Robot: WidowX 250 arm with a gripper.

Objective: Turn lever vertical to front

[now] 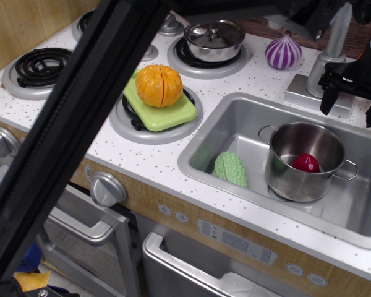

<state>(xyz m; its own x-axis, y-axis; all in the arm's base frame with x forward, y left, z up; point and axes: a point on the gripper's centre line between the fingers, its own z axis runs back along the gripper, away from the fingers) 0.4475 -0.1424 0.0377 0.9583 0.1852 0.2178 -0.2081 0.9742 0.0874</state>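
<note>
The silver tap (pixel 336 34) rises from its grey base (pixel 306 86) at the back right, behind the sink (pixel 204 154). My black gripper (pixel 351 112) hangs just right of the tap column, over the sink's back rim. Its two fingers (pixel 326 99) point down and stand well apart, with nothing between them. I cannot make out the lever's stub or its orange tip; the gripper body covers the right side of the tap column, where it may be hidden.
A steel pot (pixel 304 162) holding a red ball (pixel 305 163) stands in the sink beside a green vegetable (pixel 230 169). A purple onion (pixel 283 52), a lidded pot (pixel 214 37) and an orange pumpkin (pixel 159 85) on a green board sit on the counter. A black arm beam (pixel 68 130) crosses the left foreground.
</note>
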